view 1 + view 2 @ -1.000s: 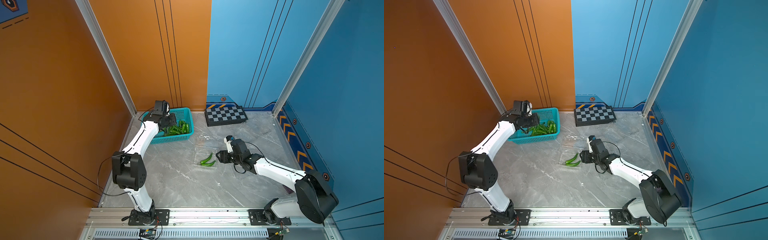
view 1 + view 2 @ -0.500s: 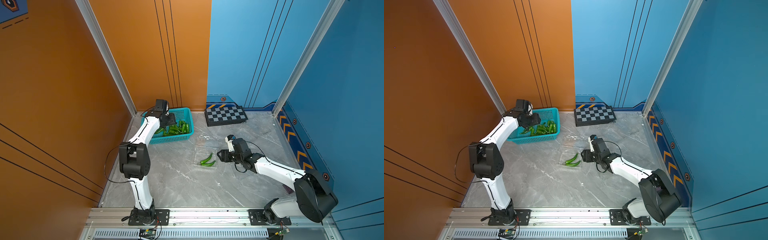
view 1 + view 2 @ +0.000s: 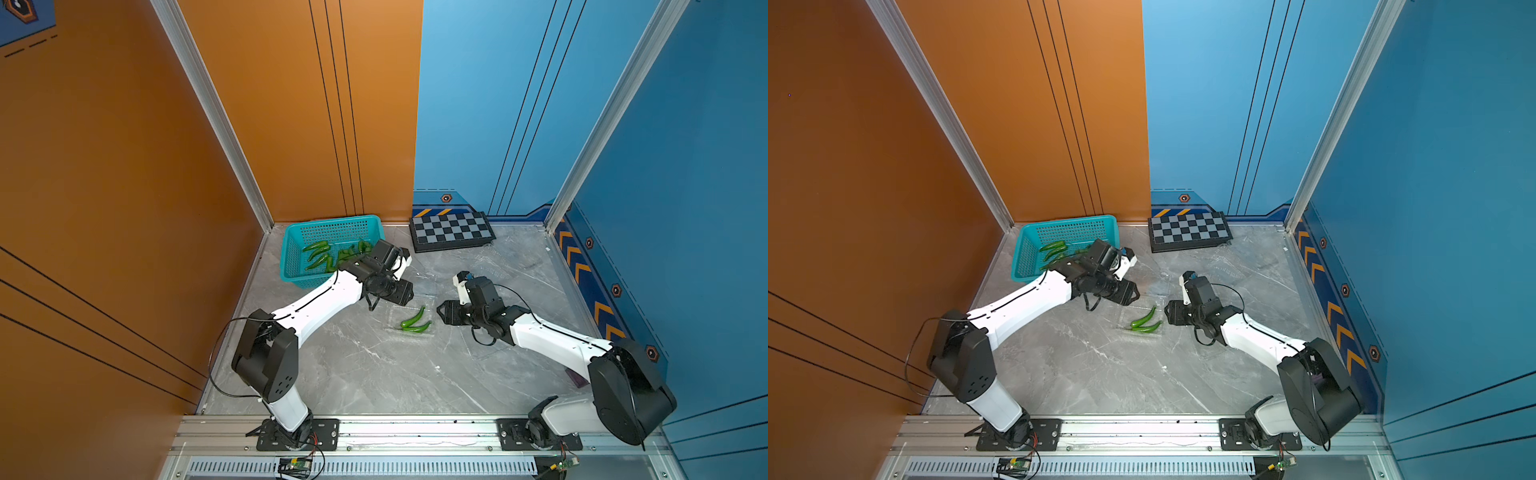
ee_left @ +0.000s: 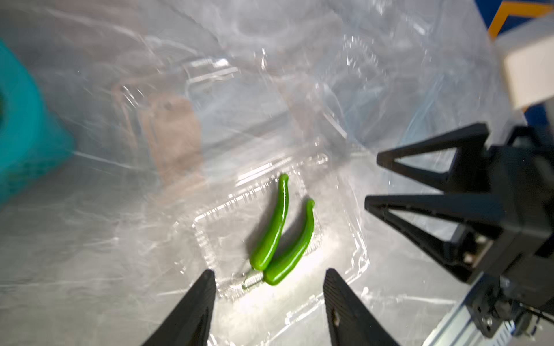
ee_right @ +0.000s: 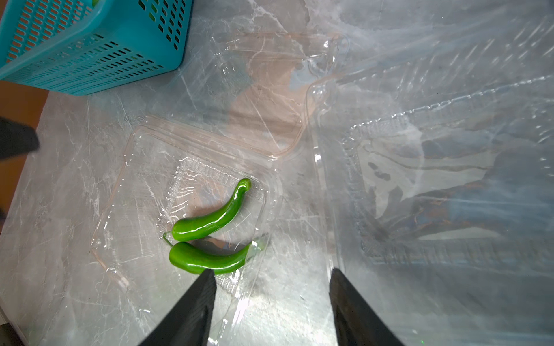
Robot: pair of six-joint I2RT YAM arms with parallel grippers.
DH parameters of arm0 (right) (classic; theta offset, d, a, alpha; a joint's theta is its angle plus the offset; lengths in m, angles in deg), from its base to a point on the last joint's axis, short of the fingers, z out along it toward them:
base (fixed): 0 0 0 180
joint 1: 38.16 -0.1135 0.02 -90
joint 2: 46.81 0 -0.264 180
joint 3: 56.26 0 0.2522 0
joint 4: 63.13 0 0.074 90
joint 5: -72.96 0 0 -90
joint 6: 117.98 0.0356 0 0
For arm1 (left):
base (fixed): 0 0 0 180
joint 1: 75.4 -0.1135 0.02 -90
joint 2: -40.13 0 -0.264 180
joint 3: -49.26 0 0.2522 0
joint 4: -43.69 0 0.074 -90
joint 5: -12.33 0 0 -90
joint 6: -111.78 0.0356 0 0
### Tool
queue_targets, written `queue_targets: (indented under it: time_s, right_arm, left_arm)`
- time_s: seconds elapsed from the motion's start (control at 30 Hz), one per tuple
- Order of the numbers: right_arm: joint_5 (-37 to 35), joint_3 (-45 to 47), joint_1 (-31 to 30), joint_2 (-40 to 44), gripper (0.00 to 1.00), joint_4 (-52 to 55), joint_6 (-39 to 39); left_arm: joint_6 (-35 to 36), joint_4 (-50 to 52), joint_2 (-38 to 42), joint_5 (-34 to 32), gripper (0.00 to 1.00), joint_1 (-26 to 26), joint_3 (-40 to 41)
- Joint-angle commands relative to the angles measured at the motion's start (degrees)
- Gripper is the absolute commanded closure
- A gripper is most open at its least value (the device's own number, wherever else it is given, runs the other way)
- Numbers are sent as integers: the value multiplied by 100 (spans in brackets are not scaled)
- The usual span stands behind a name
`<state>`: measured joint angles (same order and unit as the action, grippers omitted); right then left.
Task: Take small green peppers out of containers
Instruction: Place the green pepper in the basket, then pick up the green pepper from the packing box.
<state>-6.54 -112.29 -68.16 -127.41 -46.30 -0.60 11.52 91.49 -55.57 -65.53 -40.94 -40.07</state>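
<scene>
Two small green peppers (image 3: 415,321) (image 3: 1145,321) lie side by side in an open clear container (image 5: 120,185) in the middle of the floor. The left wrist view shows the same peppers (image 4: 274,227) in the container's tray (image 4: 356,251). My left gripper (image 3: 408,297) (image 3: 1134,296) (image 4: 269,272) is open and empty, just on the basket side of the container. On the opposite side, low at the container's edge, my right gripper (image 3: 439,311) (image 3: 1168,313) (image 5: 272,271) is open and empty, one finger (image 5: 192,311) next to the nearer pepper (image 5: 207,259).
A teal basket (image 3: 299,266) (image 3: 1027,257) (image 5: 90,60) with several green peppers (image 3: 318,249) stands in the back left corner. A checkerboard (image 3: 451,230) lies flat at the back wall. More clear plastic containers (image 5: 404,155) (image 3: 1225,266) lie behind and beside my right gripper.
My left arm has swung from over the teal basket to the clear container in the middle, and its gripper has opened. The right arm has hardly moved.
</scene>
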Motion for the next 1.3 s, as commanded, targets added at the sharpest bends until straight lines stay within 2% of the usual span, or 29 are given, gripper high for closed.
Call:
queue_targets:
  time_s: [0.0,0.13,0.23,0.5,1.0,1.27]
  right_arm:
    - [68,92,-19,199,38,185,131]
    - [57,157,-58,253,38,205,134]
    - [76,179,-88,277,38,237,128]
    - [46,231,-144,300,38,188,112]
    - [93,258,-204,194,40,62,95]
    - [92,172,-298,77,40,68,42]
  left_arm:
    - [129,182,-33,135,39,196,247]
    - [339,189,-259,242,39,508,310]
    - [452,234,-543,-38,39,622,212]
    - [618,366,-1260,-302,40,575,-273]
    - [729,424,-1690,-710,41,472,-574]
    - [682,405,-1843,-710,42,465,-702]
